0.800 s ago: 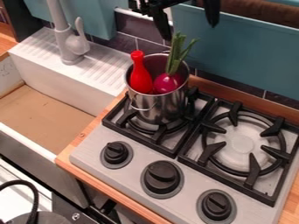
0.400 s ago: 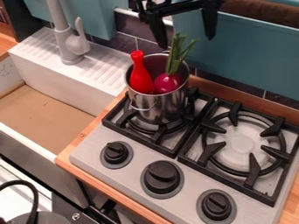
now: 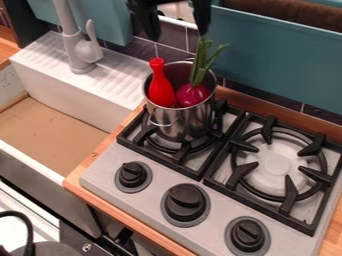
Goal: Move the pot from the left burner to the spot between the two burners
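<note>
With gripper spread and empty above the pot, lower clear of leaves, pinch rim, lift level.

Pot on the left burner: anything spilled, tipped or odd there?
Nothing stands out: the pot stands upright on the left burner, with no visible spill. The red bottle-shaped object and the purple vegetable sit inside it, the vegetable's green leaves sticking up.

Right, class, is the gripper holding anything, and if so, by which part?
Nothing is held: the gripper is open with nothing between its fingers, and the pot sits on the left burner.
</note>
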Motion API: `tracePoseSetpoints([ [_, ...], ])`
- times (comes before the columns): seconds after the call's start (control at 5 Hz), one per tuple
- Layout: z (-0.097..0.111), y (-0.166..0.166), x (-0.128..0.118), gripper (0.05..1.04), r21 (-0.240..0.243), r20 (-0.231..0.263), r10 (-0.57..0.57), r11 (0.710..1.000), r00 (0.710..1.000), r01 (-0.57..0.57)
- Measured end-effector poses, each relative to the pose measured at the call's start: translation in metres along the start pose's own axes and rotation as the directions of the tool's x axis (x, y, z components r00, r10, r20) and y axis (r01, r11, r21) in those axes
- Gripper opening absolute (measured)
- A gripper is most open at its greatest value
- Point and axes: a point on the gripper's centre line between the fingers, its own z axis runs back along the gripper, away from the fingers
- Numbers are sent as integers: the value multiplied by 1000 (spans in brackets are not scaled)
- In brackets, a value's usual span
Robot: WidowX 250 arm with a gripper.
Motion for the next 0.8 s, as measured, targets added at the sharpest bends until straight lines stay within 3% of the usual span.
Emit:
tracePoseSetpoints([
  [0.2, 8, 22, 16, 1000, 53, 16, -75, 996, 997, 74],
  [0.4, -14, 36, 25, 1000, 114, -51, -106, 987, 993, 111],
  [0.8, -50, 46, 22, 1000, 171, -83, -183, 966, 980, 195],
])
